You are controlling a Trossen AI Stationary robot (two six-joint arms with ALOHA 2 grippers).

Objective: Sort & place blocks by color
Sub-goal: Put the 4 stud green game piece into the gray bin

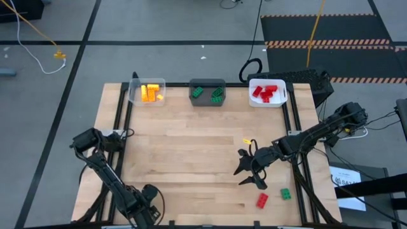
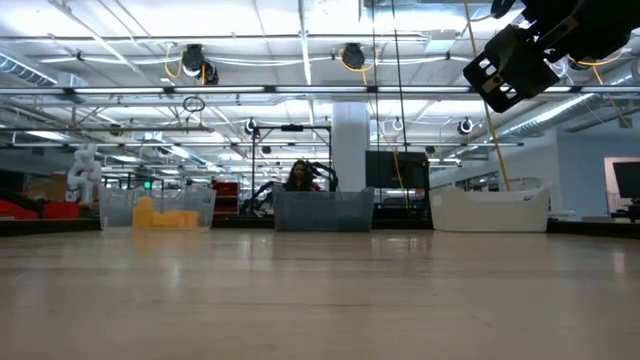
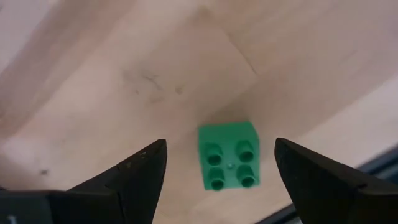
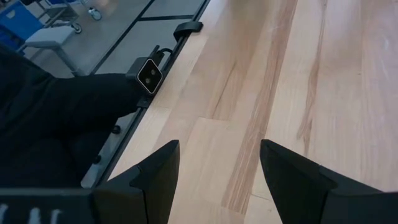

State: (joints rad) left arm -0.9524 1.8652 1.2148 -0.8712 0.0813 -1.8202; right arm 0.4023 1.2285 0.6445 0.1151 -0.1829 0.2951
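Spreading wide under both arms is the wooden bench (image 1: pixel 191 152), with a grey floor and loose cables around it. The low view shows a big hall with bright ceiling lights and a person far off behind the bins.

Three bins sit along the far edge of the bench. The clear bin (image 1: pixel 133 95) near the far left corner holds yellow blocks (image 1: pixel 150 93). The dark grey bin (image 1: pixel 207 81) in the middle holds green blocks (image 1: pixel 208 93). The white bin (image 1: pixel 252 97) toward the far right corner holds red blocks (image 1: pixel 266 93).

The left claw (image 1: pixel 149 205) is at the near edge, by the near left corner, with its fingers wide apart and holding nothing. The right claw (image 1: pixel 251 168) is over the right half of the bench, fingers apart too, also holding nothing.

In the left wrist view a green block (image 3: pixel 229 155) lies flat on the bench, studs up, close to a bench edge. It is square, two studs each way, so it has no long side, and it sits a bit turned against the wood lines. It lies in the gap between the left claw's fingers, touching neither.

Near the near right corner lie a red block (image 1: pixel 262 200) and another green block (image 1: pixel 286 193), just beside the right claw. A tiny yellow tag shows on the far side of that claw.
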